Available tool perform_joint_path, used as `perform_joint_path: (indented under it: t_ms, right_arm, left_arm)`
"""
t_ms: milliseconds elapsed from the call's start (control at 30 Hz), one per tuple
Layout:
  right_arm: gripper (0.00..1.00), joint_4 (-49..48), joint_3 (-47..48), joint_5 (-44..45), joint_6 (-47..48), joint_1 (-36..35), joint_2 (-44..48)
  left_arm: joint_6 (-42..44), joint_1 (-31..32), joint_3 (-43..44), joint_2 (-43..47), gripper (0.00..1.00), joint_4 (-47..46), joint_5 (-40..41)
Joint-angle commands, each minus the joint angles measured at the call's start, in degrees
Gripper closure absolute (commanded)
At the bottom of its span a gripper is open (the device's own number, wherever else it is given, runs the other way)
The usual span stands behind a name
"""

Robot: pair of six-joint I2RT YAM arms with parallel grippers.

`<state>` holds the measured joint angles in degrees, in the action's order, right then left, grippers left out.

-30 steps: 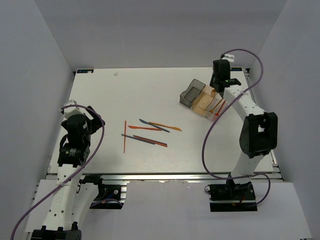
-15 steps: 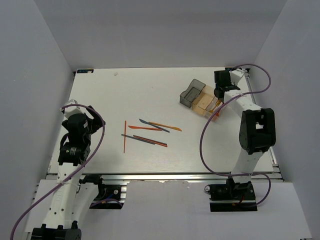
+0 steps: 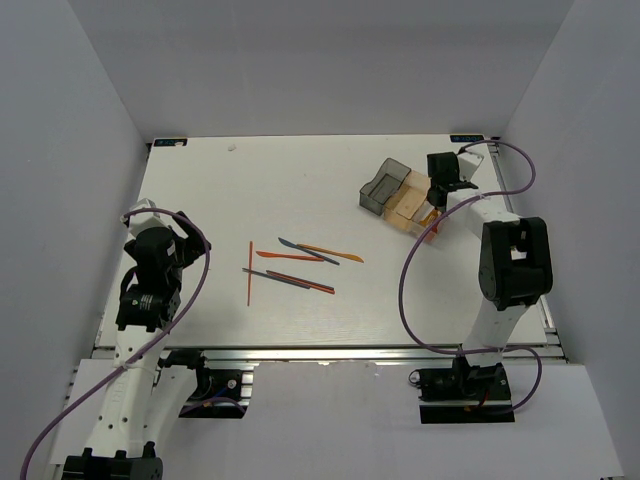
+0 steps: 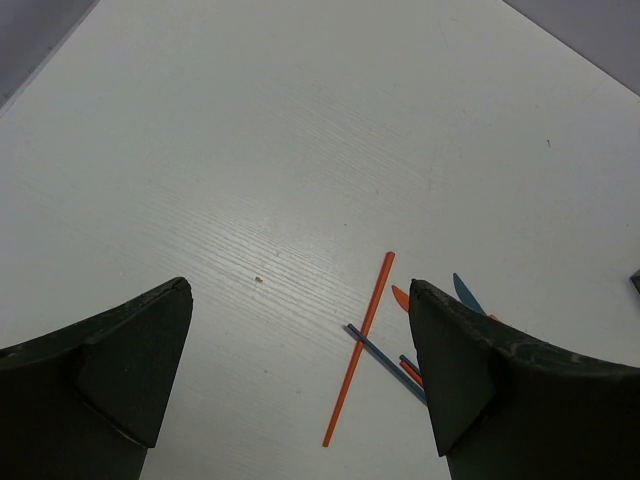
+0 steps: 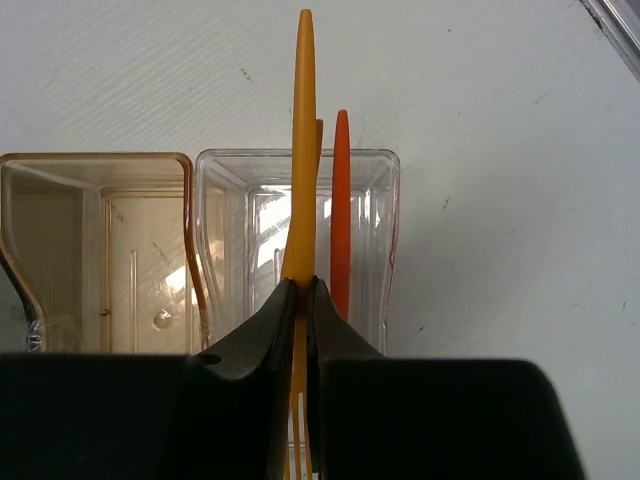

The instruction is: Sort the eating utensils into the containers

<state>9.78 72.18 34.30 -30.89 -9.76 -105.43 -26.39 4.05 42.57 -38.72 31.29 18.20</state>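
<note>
My right gripper (image 5: 301, 290) is shut on an orange fork (image 5: 301, 150), holding it over the clear bin (image 5: 370, 240); a red utensil (image 5: 341, 210) lies in that bin beside it. The amber bin (image 5: 100, 240) is to its left. In the top view the right gripper (image 3: 438, 195) sits over the row of bins (image 3: 405, 195), with the dark grey bin (image 3: 383, 183) at the left end. Several utensils (image 3: 300, 262) in orange, red and blue-grey lie mid-table, with an orange stick (image 3: 250, 272) to their left. My left gripper (image 4: 300, 390) is open and empty to the left of the orange stick (image 4: 360, 360).
The bins stand near the table's back right corner, close to the right edge (image 3: 540, 290). The left arm (image 3: 150, 270) hovers at the table's left side. Grey walls surround the table.
My right gripper has swung right and come down from behind the bins to over the clear bin, carrying the fork. The left arm and the table utensils have not moved.
</note>
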Motion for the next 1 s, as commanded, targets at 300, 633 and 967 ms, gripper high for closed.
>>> perform_joint_path:
  t_ms: [300,633,967]
  right_arm:
    - [0.78,-3.01,-3.80,0.50,0.66,0.09,6.37]
    - [0.61,-2.05,-3.80,-2.05,0.66,0.00,8.30]
    - [0.27,-8.02,-6.35,-34.71,19.26,-8.86,17.98]
  left_arm:
    - [0.38,0.17,-0.03,0.84,0.02,-0.44,-0.35]
    - [0.38,0.17,-0.03,1.01,0.02,-0.44,-0.27]
    - [0.20,0.17,-0.03,1.02,0.02,-0.35,0.09]
